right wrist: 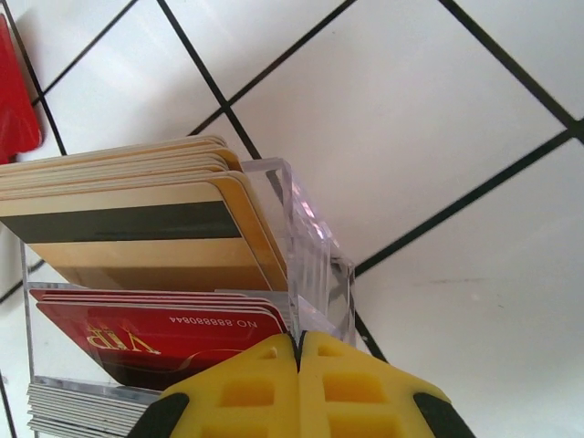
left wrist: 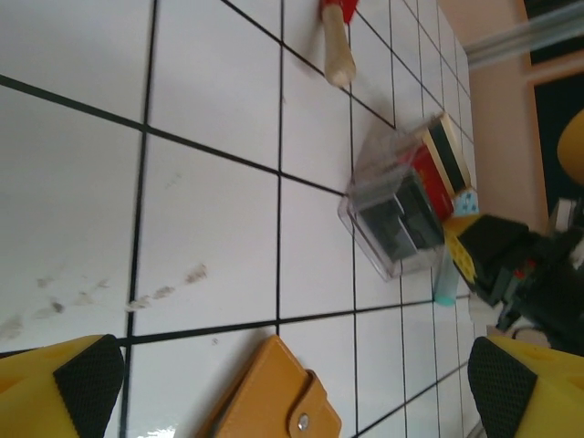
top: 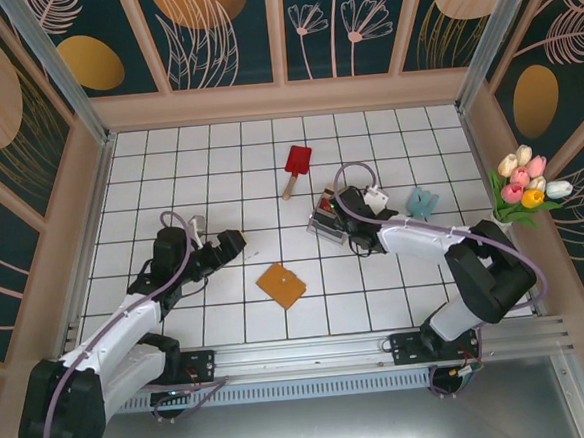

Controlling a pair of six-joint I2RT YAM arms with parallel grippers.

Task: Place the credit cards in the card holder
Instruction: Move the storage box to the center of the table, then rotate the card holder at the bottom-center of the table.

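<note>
The table (top: 168, 167) is faced with smooth, glossy white tiles, marked by dull grey smudges near the left gripper (left wrist: 292, 388). That gripper is matt yellow plastic, with black, finely textured, rubbery-looking pads (left wrist: 87, 374). The box (right wrist: 315, 265) is clear, shiny hard plastic. The cards (right wrist: 137, 228) in it are smooth, glossy plastic. The card holder (left wrist: 265, 401) looks like smooth orange leather, with a bright metal stud (left wrist: 302, 422). The paddle (left wrist: 339, 46) has a bare wooden handle.
</note>
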